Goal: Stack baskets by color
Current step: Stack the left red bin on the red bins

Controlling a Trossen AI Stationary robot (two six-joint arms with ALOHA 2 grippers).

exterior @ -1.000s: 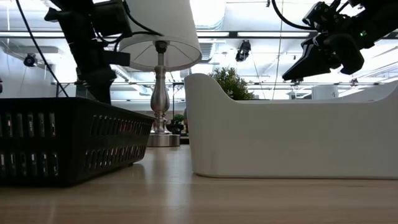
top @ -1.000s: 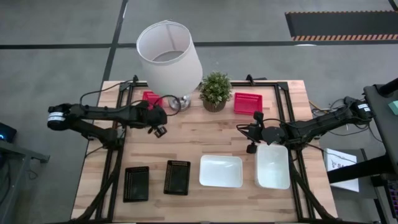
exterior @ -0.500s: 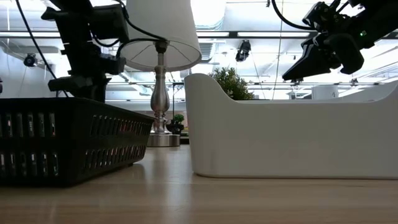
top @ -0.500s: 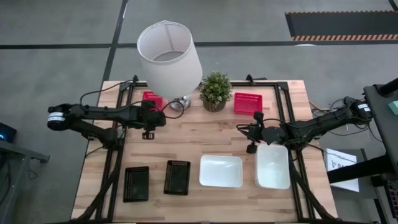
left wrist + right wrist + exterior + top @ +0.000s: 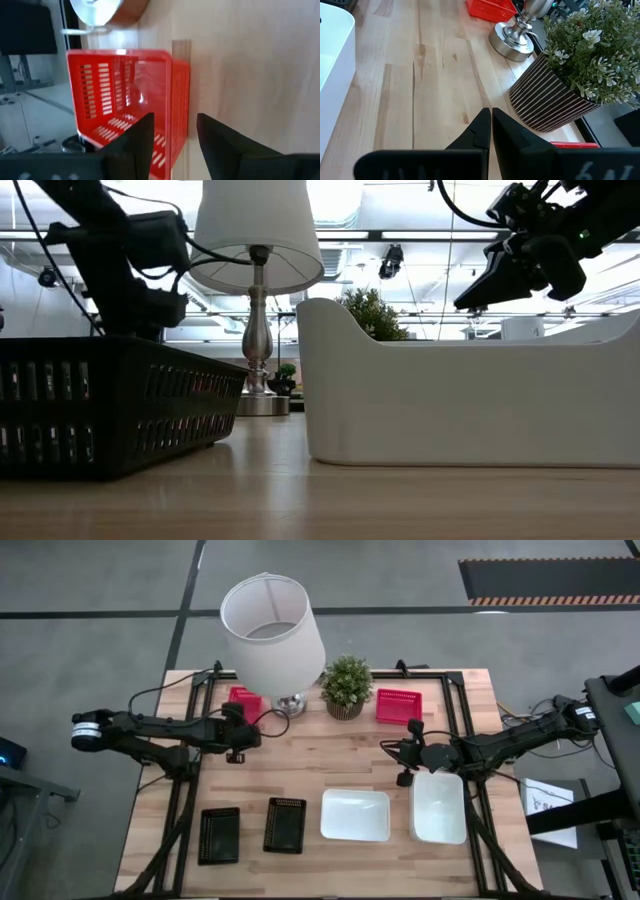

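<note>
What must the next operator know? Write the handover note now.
Left claw: open, empty, facing the red basket by the lamp base.
Right claw: shut, empty, above the table beside the right white basket.
Second red basket sits right of the plant.
Along the front, apart: left black basket, right black basket, left white basket.
Done: no colour gathered in one pile.
Left: gather each colour.

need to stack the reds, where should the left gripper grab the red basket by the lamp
Judging by its pose, grip the near long wall of the red basket from the table's middle: the open left gripper already faces that thin upright mesh rim, and the lamp base crowds one end.
</note>
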